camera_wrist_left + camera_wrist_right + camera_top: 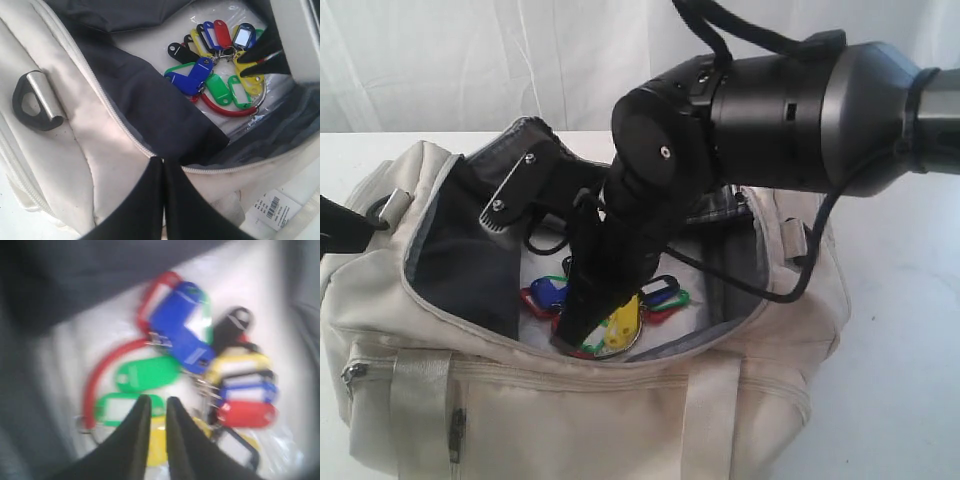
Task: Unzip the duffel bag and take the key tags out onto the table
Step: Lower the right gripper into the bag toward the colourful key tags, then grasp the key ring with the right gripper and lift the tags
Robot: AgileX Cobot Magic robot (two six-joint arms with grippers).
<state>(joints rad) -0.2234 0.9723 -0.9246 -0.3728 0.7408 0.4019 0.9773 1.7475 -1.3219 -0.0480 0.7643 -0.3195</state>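
Presently | duffel bag (570,400) stands unzipped on the table (900,300) | key tags (216,86) lie on the bag's floor, close to one long wall | right gripper (158,400) is inside the bag, fingers narrowly parted over a yellow tag (620,325), apparently gripping nothing | left gripper (163,162) has its fingers pressed together at the zip rim | advice: spread wider, straddle the ring, close firmly, lift clear of the lining.

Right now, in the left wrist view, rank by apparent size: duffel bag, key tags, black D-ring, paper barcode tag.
1. duffel bag
2. key tags
3. black D-ring and paper barcode tag look alike, so tied.
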